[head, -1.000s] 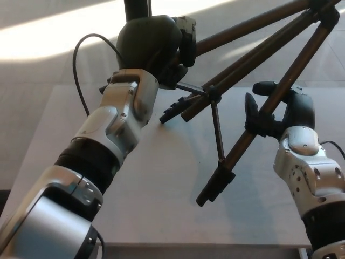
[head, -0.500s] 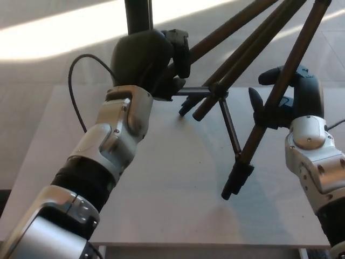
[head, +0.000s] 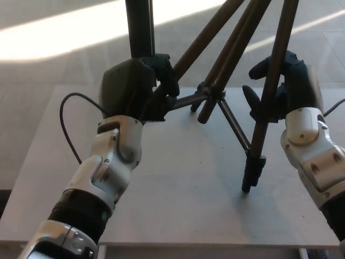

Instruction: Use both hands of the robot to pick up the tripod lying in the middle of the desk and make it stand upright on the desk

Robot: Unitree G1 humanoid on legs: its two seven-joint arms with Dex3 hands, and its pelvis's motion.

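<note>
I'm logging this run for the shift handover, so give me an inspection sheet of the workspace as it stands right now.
Surface: pale grey desk, bare apart from the tripod and the robot's arms.
Job's things: tripod raised and tilted, its top leaning to the right; one leg foot is at the desk, whether it touches cannot be told; the other feet are partly hidden.
Clutter: nothing seen.
Hands: left hand shut on a tripod leg near the spreader; right hand shut on another leg.
Cables: black cable looping beside the left forearm, clear of the tripod.
Surroundings: tiled floor with a band of sunlight beyond the desk.
</note>
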